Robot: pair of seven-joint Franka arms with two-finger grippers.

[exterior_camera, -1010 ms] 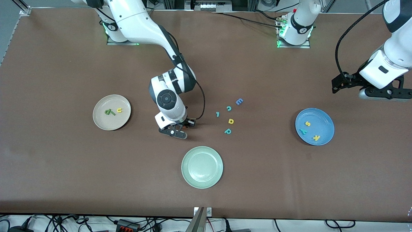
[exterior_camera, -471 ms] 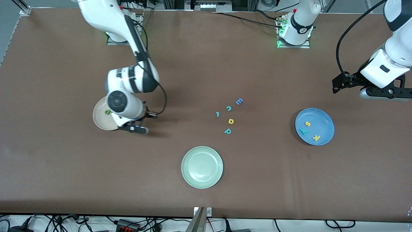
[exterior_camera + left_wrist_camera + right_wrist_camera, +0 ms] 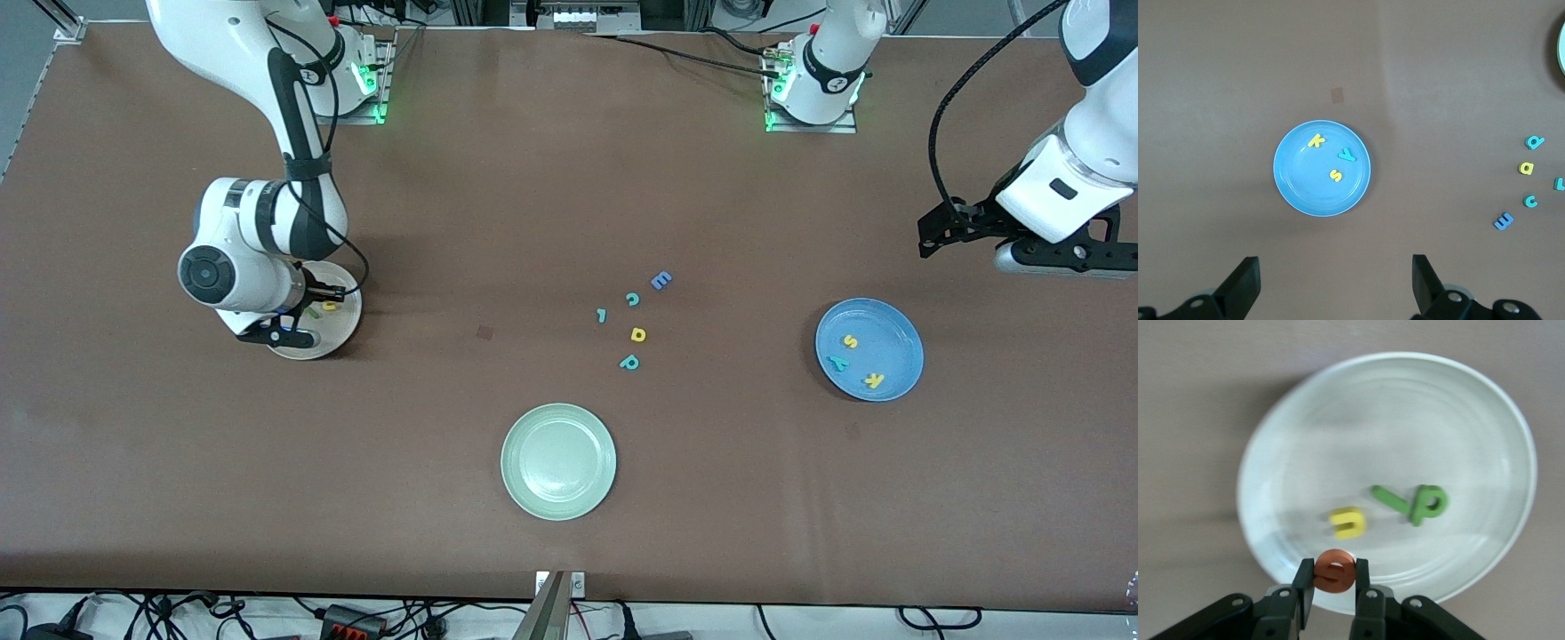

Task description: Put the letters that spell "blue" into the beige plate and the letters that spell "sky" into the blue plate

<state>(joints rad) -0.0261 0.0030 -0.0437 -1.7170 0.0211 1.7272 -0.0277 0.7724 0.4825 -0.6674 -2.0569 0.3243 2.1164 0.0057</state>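
Orange e (image 3: pixel 1334 570), a small rounded toy letter, sits pinched in the right gripper (image 3: pixel 1334 592) over the beige plate (image 3: pixel 1471 400) holding green b (image 3: pixel 1428 503), stick l (image 3: pixel 1390 499) and yellow u (image 3: pixel 1348 523), while the left gripper (image 3: pixel 1335 283) waits open above the blue plate (image 3: pixel 1298 187).

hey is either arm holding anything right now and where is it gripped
The right tool pinches the orange e by its sides, over the beige plate. The left tool is open, holding nothing.

Over the round beige plate (image 3: pixel 342 331) the right gripper (image 3: pixel 1333 585) and its wrist block most access, its fingers clamped on the orange letter e (image 3: pixel 1334 570). The small cluster of foam letters (image 3: pixel 633 320) mid-table and the pale green plate (image 3: pixel 558 460) nearer the front camera leave bare brown table (image 3: pixel 444 222) between them. The round blue plate (image 3: pixel 869 348) lies uncovered, the wide-open left gripper (image 3: pixel 1335 283) waiting up beside it.
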